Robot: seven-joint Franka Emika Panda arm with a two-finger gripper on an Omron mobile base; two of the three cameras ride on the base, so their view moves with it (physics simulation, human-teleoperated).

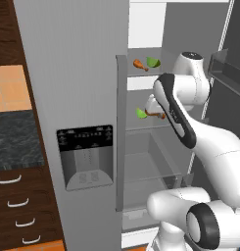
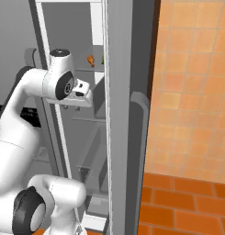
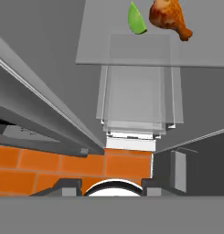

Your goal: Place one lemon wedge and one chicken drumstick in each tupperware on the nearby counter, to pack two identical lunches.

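Inside the open fridge, a green lemon wedge (image 1: 141,113) and a brown chicken drumstick (image 1: 157,114) lie on the middle glass shelf. My gripper (image 1: 152,106) hovers in front of the shelf, short of them, partly behind my forearm. From the hand camera the same lemon wedge (image 3: 137,20) and drumstick (image 3: 170,18) sit towards the front of the shelf, well beyond my gripper (image 3: 111,185), whose fingers stand apart with nothing between them. A second drumstick (image 1: 139,63) and lemon wedge (image 1: 153,62) rest on the shelf above. The black speckled counter (image 1: 13,139) is at the left. The tupperware is out of view.
The grey fridge door with its dispenser panel (image 1: 85,157) stands to the left of the opening, and the other door (image 2: 127,114) to its right. Clear drawers (image 1: 151,162) sit below the shelves. Brown drawers with silver handles (image 1: 16,202) are under the counter.
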